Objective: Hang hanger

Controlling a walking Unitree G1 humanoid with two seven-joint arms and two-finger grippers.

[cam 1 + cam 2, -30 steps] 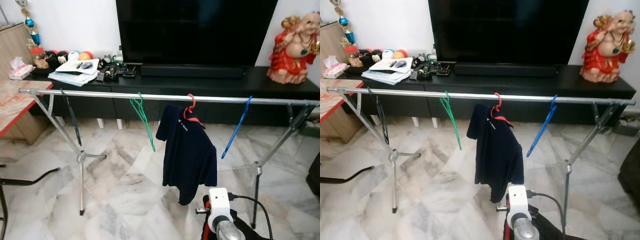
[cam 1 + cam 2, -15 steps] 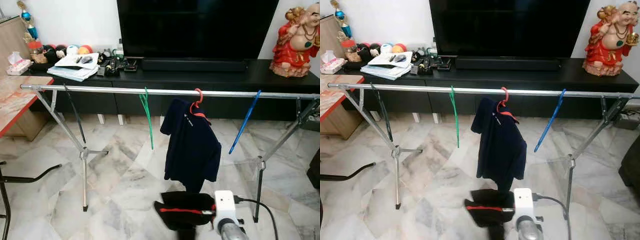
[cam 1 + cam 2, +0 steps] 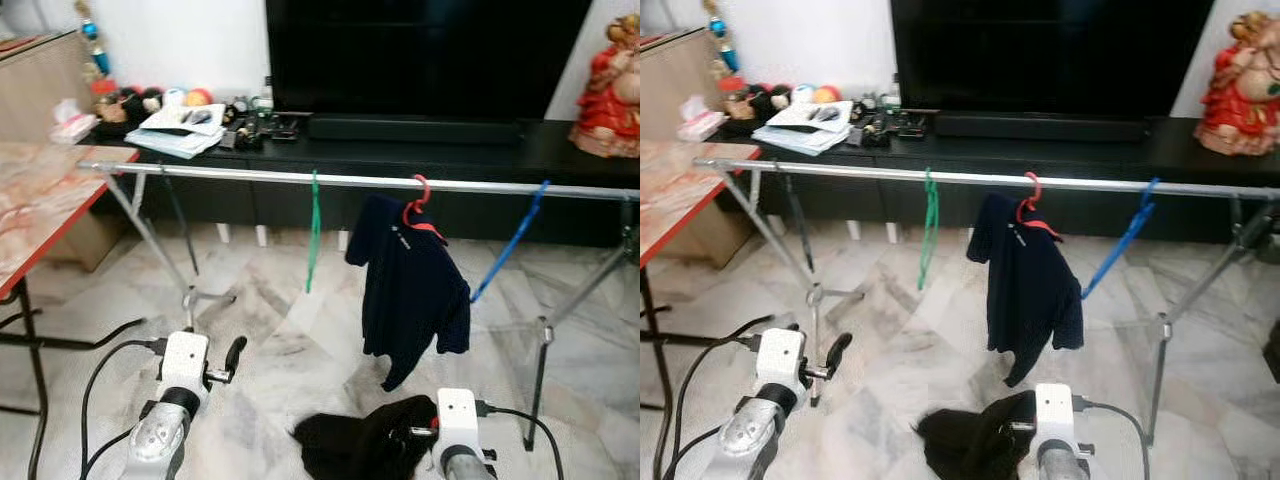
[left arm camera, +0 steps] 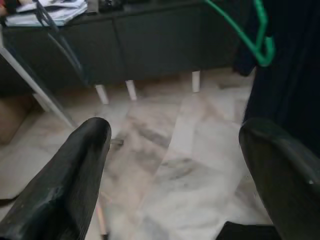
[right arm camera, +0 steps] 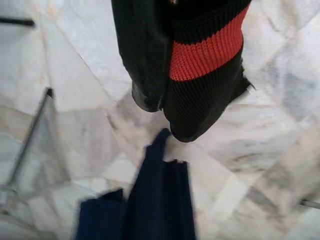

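Rail: a silver drying rail is running across the room in front of a black TV cabinet, standing on crossed legs over the marble floor.
Hangers on the rail: a dark hanger is hanging near the rail's left end, a green hanger next along, then a red hanger carrying a navy shirt, and a blue hanger slanting toward the right.
Left end effector: it is hovering low over the floor on the left, its two black fingers standing wide apart with nothing between them; in its wrist view the green hanger's lower corner is showing ahead, beside the navy shirt.
Right end effector: it is sitting low at the right, behind a white wrist housing; its fingers are closed on the black garment.
Black garment: a black knit with a red stripe is hanging bunched just in front of the right wrist, above the floor.
Surroundings: a marble-patterned tabletop is standing at the left, and a red figurine is sitting on the cabinet.
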